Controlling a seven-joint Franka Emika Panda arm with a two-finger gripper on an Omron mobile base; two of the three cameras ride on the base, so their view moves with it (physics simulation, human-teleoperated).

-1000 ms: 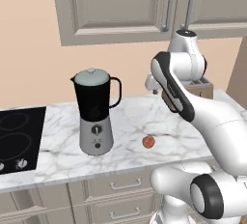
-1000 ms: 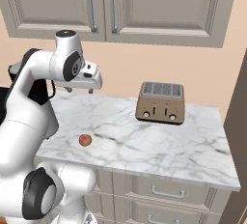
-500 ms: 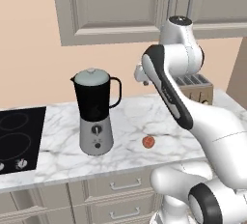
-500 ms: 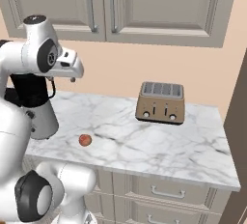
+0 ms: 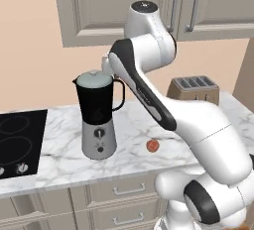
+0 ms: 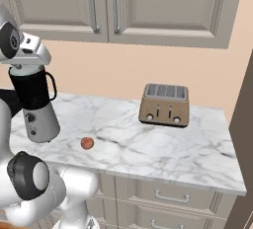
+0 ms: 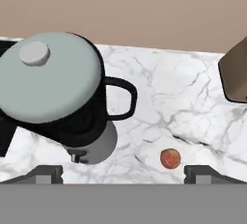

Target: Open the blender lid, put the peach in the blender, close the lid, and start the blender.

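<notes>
Blender lid [image 7: 48,76] sits on the blender [image 5: 97,116], below and to the left of the end effector [image 7: 123,174], whose fingers [image 7: 44,174] are spread wide and hold nothing. Peach [image 5: 153,146] rests on the marble surface [image 6: 148,144] right of the blender base; toaster [image 6: 164,105] stands far right, apparently near the wall.

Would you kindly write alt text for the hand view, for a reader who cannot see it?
Seen from above, the blender stands on a marble counter with its pale lid on. A small peach lies on the counter beside it, and the open tool's dark fingertips frame the bottom edge.
</notes>
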